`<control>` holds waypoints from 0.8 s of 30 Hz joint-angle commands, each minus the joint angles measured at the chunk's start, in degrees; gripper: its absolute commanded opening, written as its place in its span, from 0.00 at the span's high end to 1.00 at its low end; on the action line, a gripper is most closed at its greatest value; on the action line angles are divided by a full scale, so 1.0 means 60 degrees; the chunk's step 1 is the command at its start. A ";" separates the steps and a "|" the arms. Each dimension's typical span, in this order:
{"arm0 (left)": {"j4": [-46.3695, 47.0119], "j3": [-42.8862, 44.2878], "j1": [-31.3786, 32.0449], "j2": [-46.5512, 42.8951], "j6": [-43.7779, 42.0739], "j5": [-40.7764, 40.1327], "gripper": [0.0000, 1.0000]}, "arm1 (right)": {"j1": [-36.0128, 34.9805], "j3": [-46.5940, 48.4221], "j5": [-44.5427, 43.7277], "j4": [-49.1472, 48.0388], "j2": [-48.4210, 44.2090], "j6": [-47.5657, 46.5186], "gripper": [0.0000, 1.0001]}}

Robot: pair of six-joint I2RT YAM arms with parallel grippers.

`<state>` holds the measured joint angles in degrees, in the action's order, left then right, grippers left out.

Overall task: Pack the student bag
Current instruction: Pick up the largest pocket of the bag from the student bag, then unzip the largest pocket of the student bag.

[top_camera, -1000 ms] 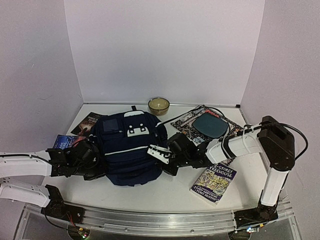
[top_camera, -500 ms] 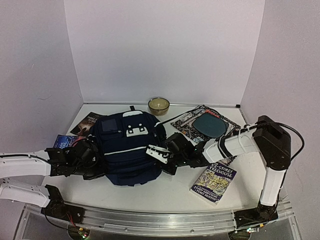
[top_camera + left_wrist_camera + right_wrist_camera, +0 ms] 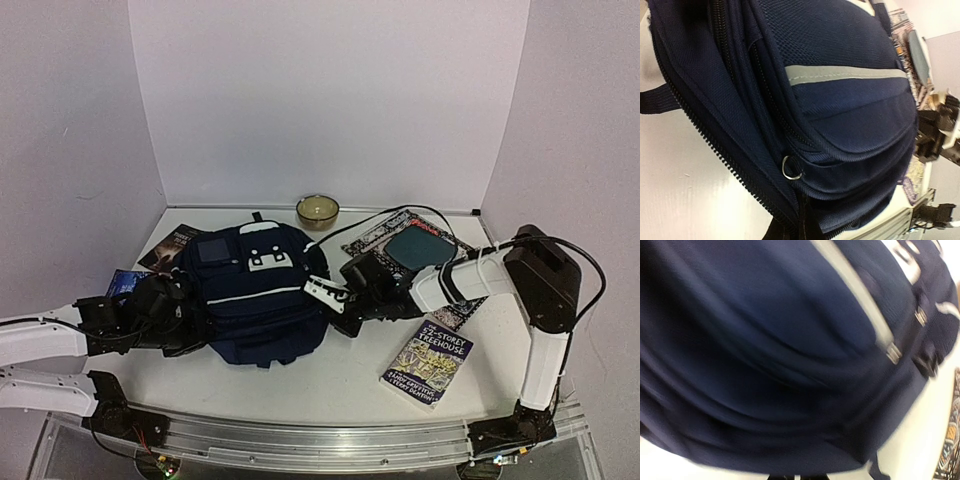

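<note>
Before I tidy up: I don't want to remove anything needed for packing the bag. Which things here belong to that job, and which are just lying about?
Job: student bag; likely to go in: Treehouse book, dark book, blue book.
Probably just lying about: bowl, teal oval item, patterned sheet under it.

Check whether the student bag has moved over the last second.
Yes. The student bag has slid slightly left in the top view, away from the bowl.
</note>
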<state>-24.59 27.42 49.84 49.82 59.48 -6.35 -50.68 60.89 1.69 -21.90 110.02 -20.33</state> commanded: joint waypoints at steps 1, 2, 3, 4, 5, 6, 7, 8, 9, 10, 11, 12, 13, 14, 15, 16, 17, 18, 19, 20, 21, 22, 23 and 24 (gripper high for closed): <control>-0.0981 0.0195 0.0039 -0.0835 0.0037 -0.0274 1.00 | 0.1364 0.0599 -0.1220 0.1096 -0.0491 0.0474 1.00; -0.1056 0.0166 0.0034 -0.0952 0.0055 -0.0277 1.00 | 0.1622 0.0657 -0.1158 0.1262 -0.0502 0.0525 1.00; -0.1113 0.0133 0.0027 -0.1046 0.0066 -0.0272 1.00 | 0.1861 0.0731 -0.1092 0.1414 -0.0504 0.0582 1.00; -0.1146 0.0102 0.0027 -0.1100 0.0059 -0.0243 1.00 | 0.2087 0.0851 -0.1007 0.1576 -0.0470 0.0655 1.00; -0.1172 0.0071 0.0033 -0.1139 0.0027 -0.0198 1.00 | 0.2343 0.1017 -0.0883 0.1789 -0.0419 0.0737 1.00; -0.1179 0.0041 0.0029 -0.1146 -0.0063 -0.0128 1.00 | 0.2576 0.1210 -0.0745 0.2003 -0.0362 0.0798 1.00; -0.1178 0.0020 0.0028 -0.1144 -0.0168 -0.0012 1.00 | 0.2747 0.1376 -0.0615 0.2165 -0.0286 0.0820 1.00; -0.1197 0.0005 0.0030 -0.1141 -0.0259 0.0105 1.00 | 0.2913 0.1544 -0.0497 0.2342 -0.0214 0.0830 1.00; -0.1242 -0.0010 0.0035 -0.1137 -0.0324 0.0196 1.00 | 0.3095 0.1709 -0.0445 0.2532 -0.0164 0.0857 1.00; -0.1283 -0.0030 0.0032 -0.1146 -0.0357 0.0241 1.00 | 0.3273 0.1842 -0.0426 0.2730 -0.0130 0.0906 1.00; -0.1328 -0.0048 0.0030 -0.1177 -0.0384 0.0278 1.00 | 0.3419 0.1967 -0.0404 0.2868 -0.0105 0.0969 1.00; -0.1415 -0.0090 0.0030 -0.1233 -0.0338 0.0238 1.00 | 0.3600 0.2086 -0.0371 0.3034 -0.0061 0.1047 1.00; -0.1533 -0.0121 0.0035 -0.1278 -0.0270 0.0135 1.00 | 0.3784 0.2195 -0.0366 0.3237 -0.0035 0.1126 1.00; -0.1641 -0.0151 0.0029 -0.1297 -0.0129 0.0038 1.00 | 0.3919 0.2283 -0.0365 0.3513 -0.0010 0.1170 1.00; -0.1708 -0.0160 0.0028 -0.1300 -0.0005 -0.0106 1.00 | 0.3957 0.2375 -0.0358 0.3738 -0.0036 0.1190 1.00; -0.1733 -0.0160 0.0028 -0.1205 0.0035 -0.0193 1.00 | 0.3973 0.2355 -0.0230 0.3973 -0.0106 0.1178 1.00; -0.1720 -0.0151 0.0032 -0.1040 0.0027 -0.0205 1.00 | 0.3977 0.2254 -0.0040 0.4015 -0.0246 0.1151 1.00; -0.1718 -0.0131 0.0034 -0.0858 -0.0034 -0.0198 1.00 | 0.3977 0.2168 0.0073 0.4022 -0.0354 0.1103 1.00; -0.1697 -0.0112 0.0037 -0.0637 -0.0093 -0.0167 1.00 | 0.3989 0.2117 0.0104 0.4027 -0.0403 0.1094 1.00; -0.1649 -0.0069 0.0032 -0.0427 -0.0222 -0.0129 1.00 | 0.4004 0.2149 0.0023 0.4048 -0.0373 0.1144 1.00; -0.1588 -0.0020 0.0041 -0.0279 -0.0396 -0.0087 1.00 | 0.4022 0.2215 -0.0083 0.4127 -0.0264 0.1179 1.00; -0.1479 0.0031 0.0042 -0.0181 -0.0610 -0.0012 1.00 | 0.4043 0.2324 -0.0198 0.4259 -0.0132 0.1257 1.00; -0.1287 0.0048 0.0043 -0.0129 -0.0867 0.0106 1.00 | 0.4042 0.2421 -0.0231 0.4355 0.0000 0.1339 1.00; -0.0981 0.0030 0.0043 -0.0125 -0.1071 0.0318 1.00 | 0.4045 0.2518 -0.0167 0.4421 0.0106 0.1402 1.00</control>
<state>-20.54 27.35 50.19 49.01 60.50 -4.98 -37.13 73.53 22.59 -2.14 109.40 -16.41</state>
